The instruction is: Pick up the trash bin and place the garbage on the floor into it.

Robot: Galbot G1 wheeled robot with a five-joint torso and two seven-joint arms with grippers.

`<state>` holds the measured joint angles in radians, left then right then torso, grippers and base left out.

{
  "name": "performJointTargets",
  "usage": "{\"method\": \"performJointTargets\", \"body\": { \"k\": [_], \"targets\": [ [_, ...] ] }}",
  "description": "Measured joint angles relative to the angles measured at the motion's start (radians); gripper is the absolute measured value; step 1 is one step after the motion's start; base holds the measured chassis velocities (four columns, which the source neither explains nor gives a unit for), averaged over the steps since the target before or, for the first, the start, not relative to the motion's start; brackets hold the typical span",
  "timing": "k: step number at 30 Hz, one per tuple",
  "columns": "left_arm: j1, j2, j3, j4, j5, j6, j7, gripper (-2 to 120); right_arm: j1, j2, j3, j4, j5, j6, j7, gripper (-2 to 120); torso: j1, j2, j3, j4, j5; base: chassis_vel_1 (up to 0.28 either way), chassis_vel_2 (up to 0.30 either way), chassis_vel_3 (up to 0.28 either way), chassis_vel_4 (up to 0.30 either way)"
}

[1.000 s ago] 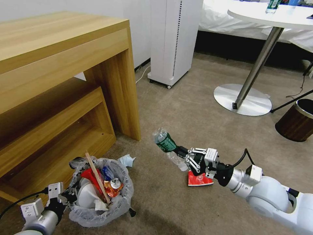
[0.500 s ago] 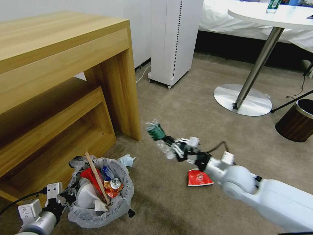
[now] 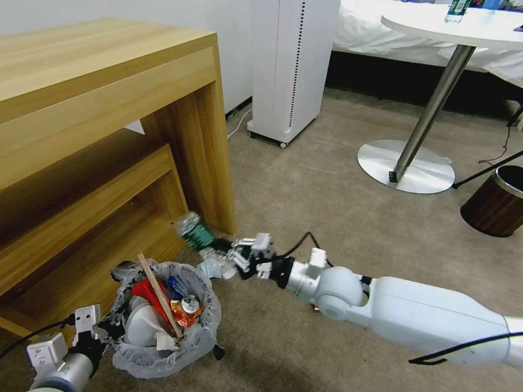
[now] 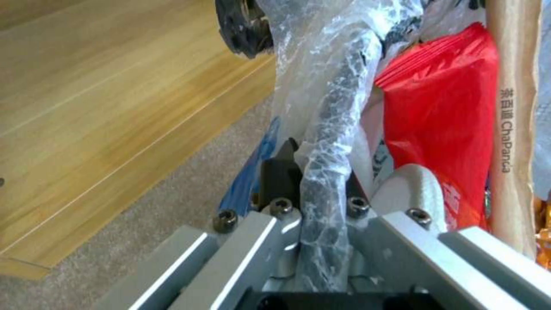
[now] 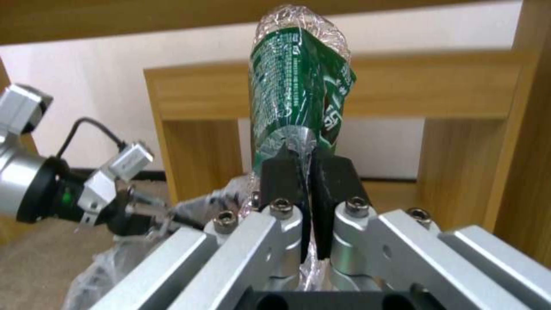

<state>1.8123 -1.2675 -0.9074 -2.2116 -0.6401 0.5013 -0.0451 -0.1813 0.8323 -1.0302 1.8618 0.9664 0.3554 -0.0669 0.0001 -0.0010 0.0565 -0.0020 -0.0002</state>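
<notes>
right hand (image 3: 226,256) clamped on crushed bottle (image 3: 195,233), long axis pointing away from wrist | trash bin (image 3: 163,318) held off floor (image 3: 327,190), just below-left of bottle | left hand (image 3: 103,332) pinching bin's bagged rim

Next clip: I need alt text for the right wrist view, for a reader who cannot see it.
The right gripper is shut on a crushed clear plastic bottle with a green label, which points away from the camera toward a light wooden desk. Farther off, the left gripper holds the crinkly bag-lined rim of the small black trash bin, above beige carpet.
</notes>
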Motion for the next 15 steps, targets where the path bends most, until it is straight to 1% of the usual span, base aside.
{"method": "performJointTargets", "body": {
  "k": [1,3,8,11,15],
  "targets": [
    [0.000,0.000,0.000,0.000,0.000,0.000,0.000,1,0.000,0.000,0.000,0.000,0.000,0.000,0.000,2,0.000,0.000,0.000,0.0000,0.0000,0.000,0.000,0.000,0.000],
    [-0.008,-0.001,0.001,0.003,-0.002,0.000,-0.001,1,0.025,0.020,-0.046,0.009,0.018,-0.033,0.046,2,0.000,0.000,0.000,-0.0001,0.0000,0.000,0.000,0.000,0.000],
    [-0.014,-0.001,0.001,0.004,-0.008,0.000,-0.001,1,0.047,0.050,-0.085,0.014,0.033,-0.062,0.098,2,0.000,0.000,0.000,-0.0001,0.0000,0.000,0.000,0.000,0.000],
    [-0.018,-0.001,0.000,0.004,-0.016,0.000,-0.002,1,0.077,0.097,-0.123,0.006,0.047,-0.093,0.151,2,0.000,0.000,0.000,0.0000,0.0001,0.000,0.000,0.000,0.000],
    [-0.021,-0.001,-0.001,0.004,-0.019,0.000,-0.002,1,0.092,0.124,-0.149,-0.005,0.058,-0.107,0.175,2,0.000,0.000,0.000,-0.0001,0.0001,0.000,0.000,0.000,0.000]
  ]
}}
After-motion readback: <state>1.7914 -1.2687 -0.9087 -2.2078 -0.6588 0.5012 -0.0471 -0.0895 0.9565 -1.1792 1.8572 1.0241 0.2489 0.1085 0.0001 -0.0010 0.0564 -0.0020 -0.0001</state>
